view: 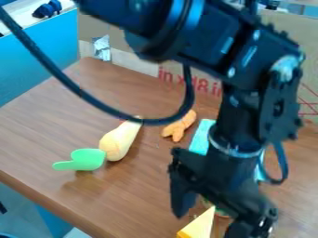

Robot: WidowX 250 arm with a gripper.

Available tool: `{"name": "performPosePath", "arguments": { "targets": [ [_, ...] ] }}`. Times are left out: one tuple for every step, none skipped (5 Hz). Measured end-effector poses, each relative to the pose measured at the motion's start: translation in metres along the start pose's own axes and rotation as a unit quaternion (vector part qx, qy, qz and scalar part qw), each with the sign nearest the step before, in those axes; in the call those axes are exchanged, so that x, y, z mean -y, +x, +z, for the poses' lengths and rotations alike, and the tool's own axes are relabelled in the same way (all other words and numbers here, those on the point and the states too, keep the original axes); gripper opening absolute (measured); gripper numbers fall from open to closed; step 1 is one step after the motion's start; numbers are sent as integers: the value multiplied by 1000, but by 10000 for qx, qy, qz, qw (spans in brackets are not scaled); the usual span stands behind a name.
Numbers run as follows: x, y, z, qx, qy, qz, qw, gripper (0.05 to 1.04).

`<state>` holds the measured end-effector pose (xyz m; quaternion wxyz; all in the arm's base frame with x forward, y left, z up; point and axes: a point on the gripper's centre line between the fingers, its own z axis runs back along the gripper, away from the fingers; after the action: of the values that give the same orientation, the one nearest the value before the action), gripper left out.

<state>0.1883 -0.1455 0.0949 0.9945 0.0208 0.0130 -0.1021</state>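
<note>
The black gripper (pixel 210 225) hangs over the lower right of the table, its two fingers spread apart. Between and just beyond them shows a yellow wedge (pixel 197 227); whether it is touched is unclear. Part of a small greenish thing peeks out behind the gripper. Left of centre lies a pale yellow, squash-like toy (pixel 120 140), with a green scoop-shaped piece (pixel 84 160) close to its lower left. An orange, knobbly toy (pixel 180 126) rests farther back, left of the arm. The arm partly covers a light blue object (pixel 202 137) beside it.
The brown wooden table (pixel 46 135) has its front edge running across the lower left. Cardboard (pixel 205 76) with red print stands along the back, near a crumpled silvery piece (pixel 102 48). A black cable loops from the arm above the toys. Blue panels (pixel 37 60) flank the left.
</note>
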Motion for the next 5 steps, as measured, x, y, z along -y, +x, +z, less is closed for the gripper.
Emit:
{"name": "performPosePath", "arguments": {
  "targets": [
    [2,5,-15,6,-102,182,9998,1005],
    [-1,5,-28,-250,89,255,9993,1005],
    [-3,11,-31,-279,183,244,9991,1005],
    [-4,13,-39,-358,201,83,9991,1005],
    [-4,12,-45,-504,216,11,9985,1005]
  ]
}}
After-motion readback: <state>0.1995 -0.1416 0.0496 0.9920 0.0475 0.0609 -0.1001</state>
